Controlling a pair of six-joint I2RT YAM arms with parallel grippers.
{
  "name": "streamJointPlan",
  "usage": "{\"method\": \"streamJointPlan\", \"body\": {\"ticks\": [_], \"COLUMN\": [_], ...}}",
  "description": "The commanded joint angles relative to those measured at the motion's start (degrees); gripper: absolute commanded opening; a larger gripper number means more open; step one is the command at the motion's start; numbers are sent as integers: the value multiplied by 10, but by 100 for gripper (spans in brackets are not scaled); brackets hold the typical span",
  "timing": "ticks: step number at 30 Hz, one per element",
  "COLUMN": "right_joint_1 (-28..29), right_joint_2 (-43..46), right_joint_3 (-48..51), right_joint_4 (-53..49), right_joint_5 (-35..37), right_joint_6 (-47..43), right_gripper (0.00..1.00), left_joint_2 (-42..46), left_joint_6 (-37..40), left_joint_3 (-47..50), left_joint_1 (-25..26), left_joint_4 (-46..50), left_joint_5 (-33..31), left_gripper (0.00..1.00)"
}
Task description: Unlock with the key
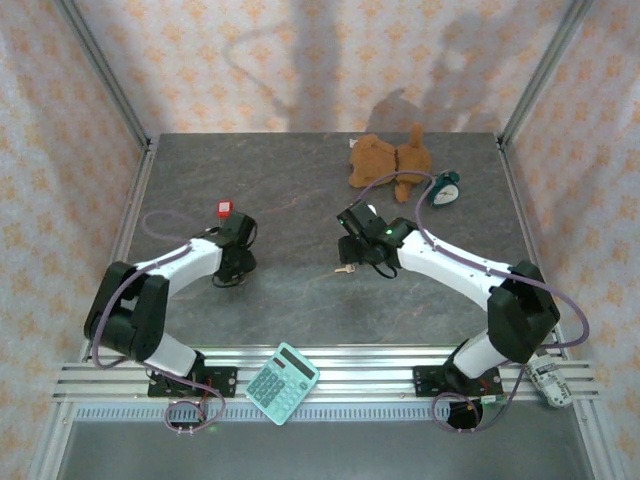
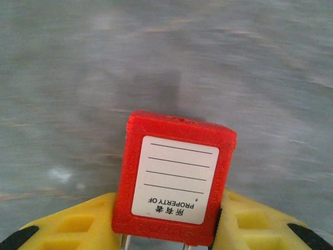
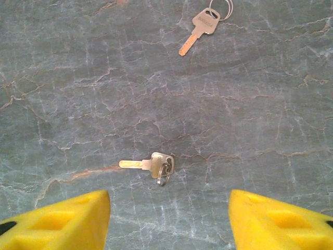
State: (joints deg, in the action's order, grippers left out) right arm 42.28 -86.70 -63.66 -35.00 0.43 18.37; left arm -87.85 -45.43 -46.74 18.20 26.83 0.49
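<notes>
Left gripper pinches the red padlock; right gripper hangs spread above a key on the table.

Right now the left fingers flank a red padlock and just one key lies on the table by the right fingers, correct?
No. The right wrist view shows two keys on the table: a near key and a far key. The rest holds.
</notes>
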Motion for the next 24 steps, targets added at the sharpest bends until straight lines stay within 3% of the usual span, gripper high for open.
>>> {"method": "streamJointPlan", "body": {"ticks": [1, 9, 19, 24], "right_joint_1": [-28, -53, -41, -27], "right_joint_2": [27, 31, -49, -79], "right_joint_3": [23, 65, 61, 39], "right_joint_4": [-3, 7, 45, 56], "right_joint_5": [11, -34, -70, -81], "right_joint_6": [8, 13, 35, 36], "right_gripper": [61, 60, 53, 53], "left_joint_2": [-46, -172, -187, -172], "left_joint_6": [-11, 25, 45, 55], "left_joint_3": [-68, -213, -192, -172], "left_joint_1": [57, 138, 146, 148], "left_joint_4": [-19, 10, 7, 9], "left_joint_5": [4, 15, 31, 37], "left_gripper": [40, 40, 43, 55]}}
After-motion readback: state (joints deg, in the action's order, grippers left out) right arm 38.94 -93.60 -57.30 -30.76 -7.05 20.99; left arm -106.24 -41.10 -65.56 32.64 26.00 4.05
